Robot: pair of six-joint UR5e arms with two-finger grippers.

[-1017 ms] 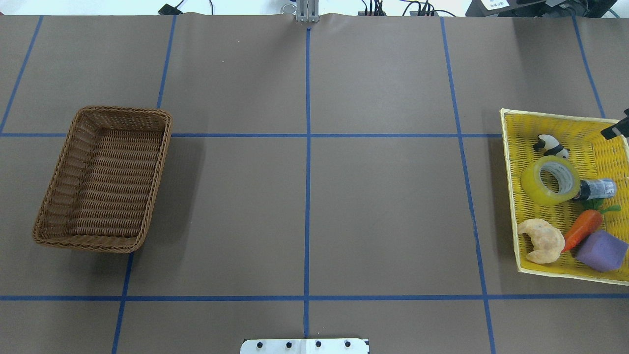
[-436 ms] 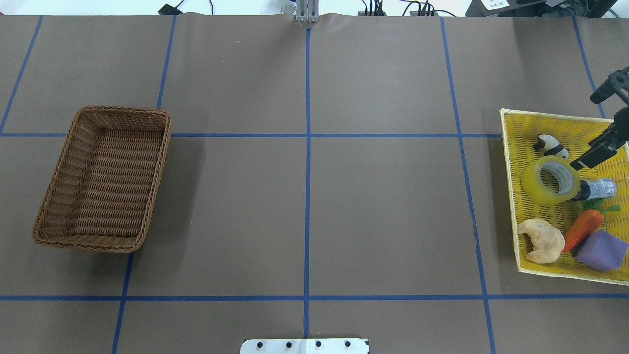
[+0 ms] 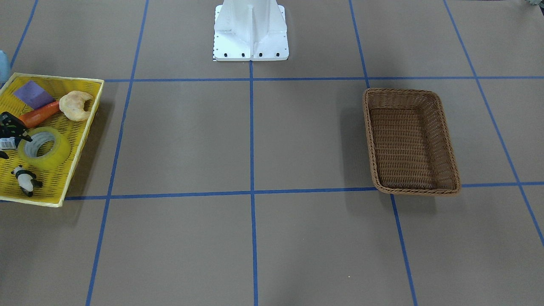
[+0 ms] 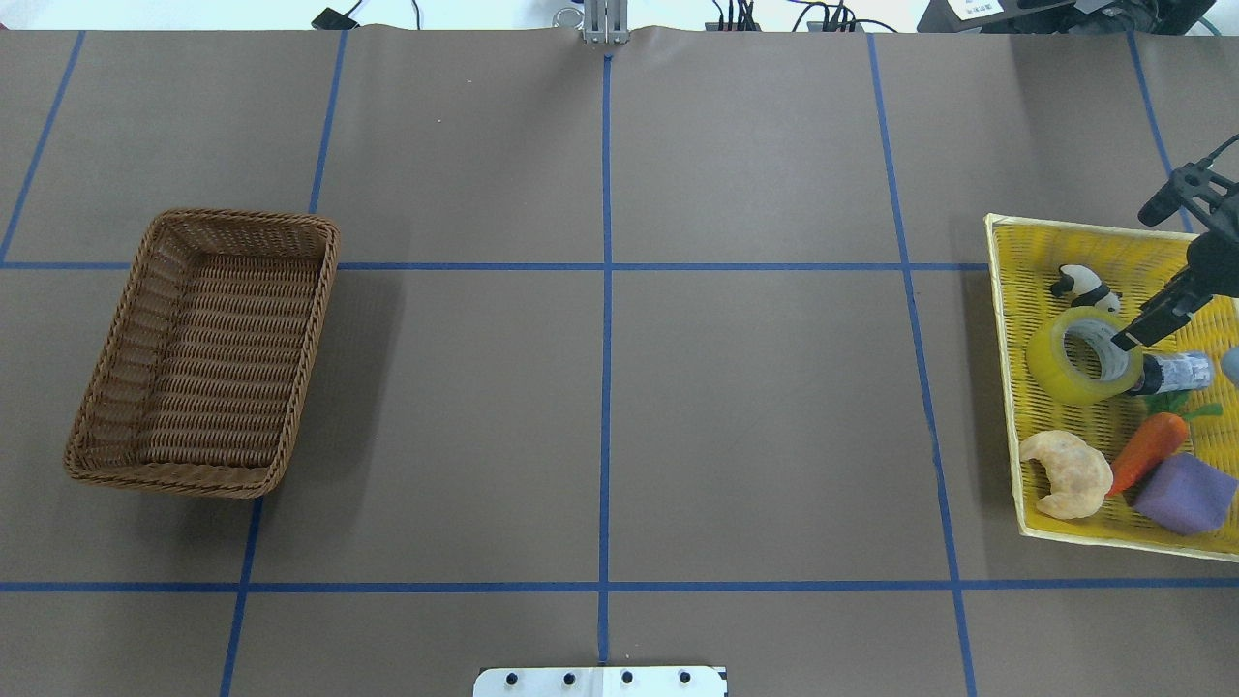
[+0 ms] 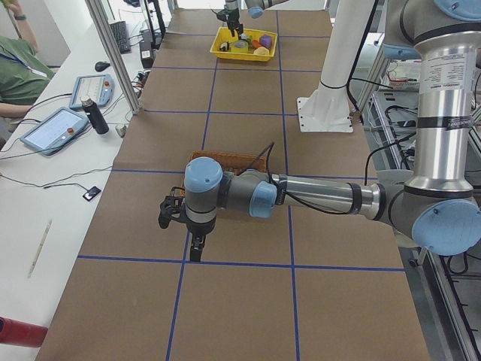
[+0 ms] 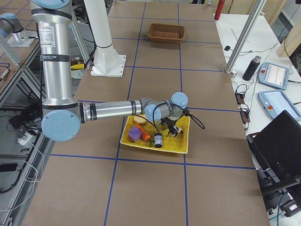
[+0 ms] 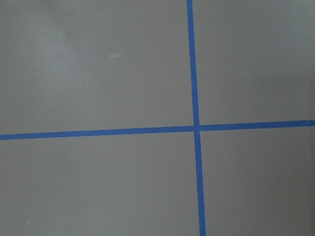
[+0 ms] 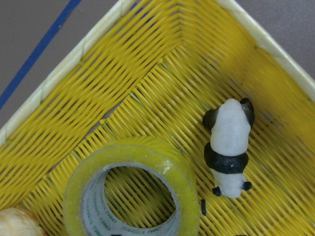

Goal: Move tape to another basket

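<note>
The tape (image 4: 1055,373) lies flat in the yellow mesh tray (image 4: 1007,290) at the table's right end; it also shows in the front view (image 3: 59,155) and in the right wrist view (image 8: 167,162). My right gripper (image 4: 1134,277) hangs over the tray, open, with one fingertip (image 4: 1128,337) above the tape's right rim and the other toward the tray's far edge. The empty brown wicker basket (image 4: 315,319) stands at the left end. My left gripper (image 5: 197,247) hovers over bare table beside the basket; I cannot tell whether it is open or shut.
In the tray with the tape are a panda figure (image 4: 1086,285), a small bottle (image 4: 1181,370), a carrot (image 4: 1147,450), a croissant (image 4: 1070,474) and a purple block (image 4: 1186,494). The robot's white base (image 3: 250,29) stands mid-table.
My right gripper has come in from the view's right edge, leftward over the tray, until one fingertip is above the tape's rim. The tape and basket have not moved.
</note>
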